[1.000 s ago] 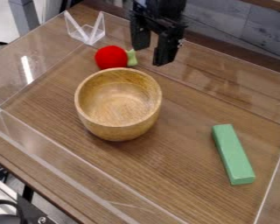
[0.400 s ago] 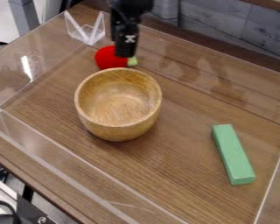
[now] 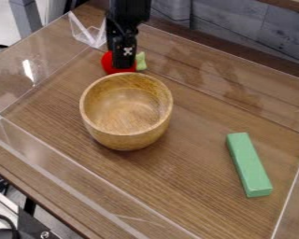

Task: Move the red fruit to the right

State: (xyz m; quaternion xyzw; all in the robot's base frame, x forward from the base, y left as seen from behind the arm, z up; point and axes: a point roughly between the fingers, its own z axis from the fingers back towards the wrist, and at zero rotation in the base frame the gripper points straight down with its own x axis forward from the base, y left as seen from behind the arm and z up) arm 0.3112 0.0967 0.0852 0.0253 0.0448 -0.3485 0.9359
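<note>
The red fruit point(image 3: 112, 63) lies on the wooden table behind the wooden bowl, at the back left; its pale-green tip point(image 3: 139, 62) pokes out to the right. My black gripper point(image 3: 122, 49) hangs straight over it and covers most of it. The fingers point(image 3: 113, 42) come down around the fruit's top, and the jaws look open, standing on either side of it. Whether the fingers touch the fruit is not visible.
A round wooden bowl point(image 3: 126, 110) stands just in front of the fruit. A flat green block point(image 3: 249, 162) lies at the right. Clear acrylic walls point(image 3: 27, 70) ring the table, and a folded clear piece point(image 3: 87, 30) stands at the back left.
My gripper has moved left from beside the fruit to directly above it and has come lower, so it now hides most of the fruit. Bowl, block and fruit stayed put.
</note>
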